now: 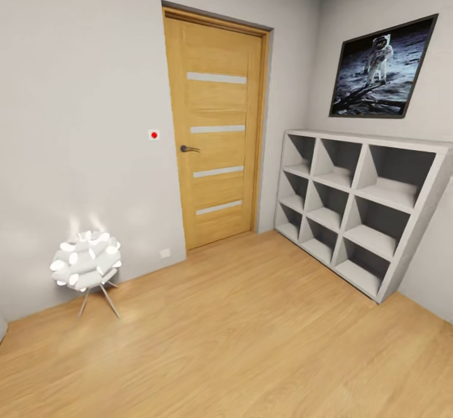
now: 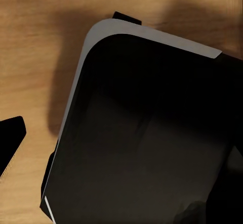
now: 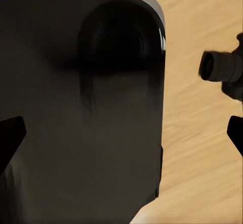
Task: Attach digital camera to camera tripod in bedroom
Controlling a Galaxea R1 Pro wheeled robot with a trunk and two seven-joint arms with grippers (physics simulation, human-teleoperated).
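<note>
The digital camera is at the right edge of the right wrist view and the camera tripod is out of view. The head view looks into a white-walled room with a light wood floor [image 1: 239,342]. In the right wrist view my right gripper [image 3: 124,133] is open, its dark fingertips [image 3: 11,135] spread to both edges above a black rounded panel of my own body [image 3: 81,107]. In the left wrist view one dark fingertip [image 2: 11,138] of my left gripper [image 2: 121,138] sits far out at the edge over another black panel with a grey rim [image 2: 147,133]; it holds nothing.
A closed wooden door [image 1: 217,129] stands in the far wall. An empty grey cube shelf [image 1: 355,207] lines the right wall under an astronaut poster [image 1: 380,69]. A white floor lamp on thin legs [image 1: 86,267] glows at the left. The black cylindrical part [image 3: 220,66] is the lens of the digital camera on the floor.
</note>
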